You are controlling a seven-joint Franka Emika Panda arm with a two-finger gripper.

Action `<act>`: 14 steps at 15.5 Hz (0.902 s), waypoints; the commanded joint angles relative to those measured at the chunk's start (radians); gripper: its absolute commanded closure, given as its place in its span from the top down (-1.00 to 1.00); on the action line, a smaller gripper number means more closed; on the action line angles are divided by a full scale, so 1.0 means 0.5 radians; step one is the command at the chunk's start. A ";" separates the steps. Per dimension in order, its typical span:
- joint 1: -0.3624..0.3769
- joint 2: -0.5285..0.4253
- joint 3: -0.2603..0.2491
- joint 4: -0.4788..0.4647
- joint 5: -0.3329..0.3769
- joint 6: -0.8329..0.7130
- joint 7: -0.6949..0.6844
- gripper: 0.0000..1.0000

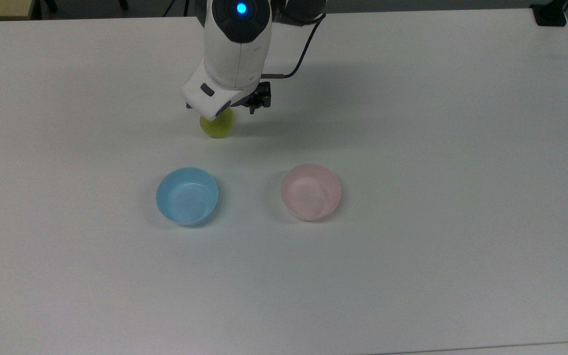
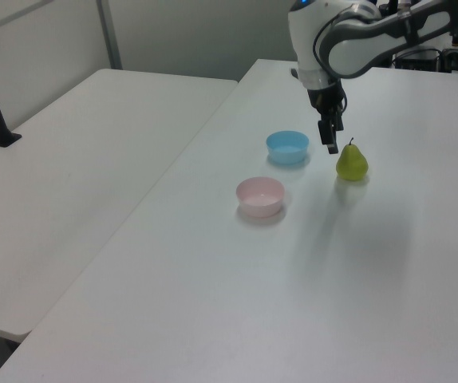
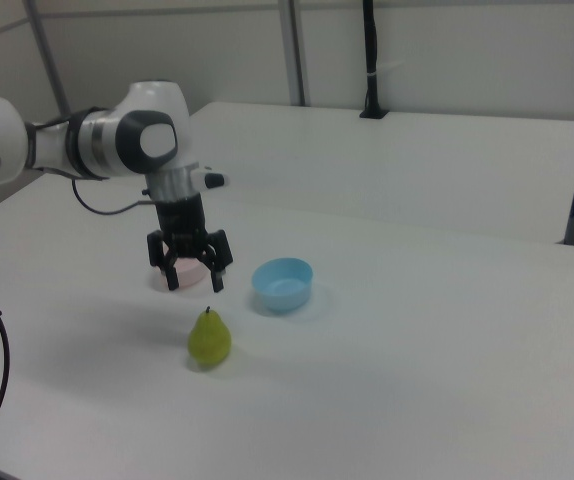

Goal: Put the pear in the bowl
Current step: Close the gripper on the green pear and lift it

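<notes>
End effector (image 3: pixel 192 280) hangs spread open above the pear (image 3: pixel 209 339) standing upright on the white surface (image 3: pixel 417 370), clear of the pink bowl (image 1: pixel 311 192), though from the top view the arm covers the pear's stem.

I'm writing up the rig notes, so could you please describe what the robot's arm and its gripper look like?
The arm has rounded glossy white shells with dark grey joint sections. A round blue light glows on its top link, and a thin black cable loops along the wrist. The black two-finger gripper is angular, with short dark fingers under a black mounting block.
</notes>
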 commanded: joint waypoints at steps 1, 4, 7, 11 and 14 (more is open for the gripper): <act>0.007 -0.014 -0.042 -0.141 -0.093 0.052 -0.220 1.00; -0.002 -0.010 -0.039 -0.275 -0.203 0.159 -0.252 1.00; -0.002 0.032 -0.042 -0.334 -0.222 0.242 -0.248 1.00; -0.002 0.097 -0.039 -0.334 -0.234 0.325 -0.206 0.84; 0.010 0.085 -0.039 -0.328 -0.213 0.325 -0.205 -0.12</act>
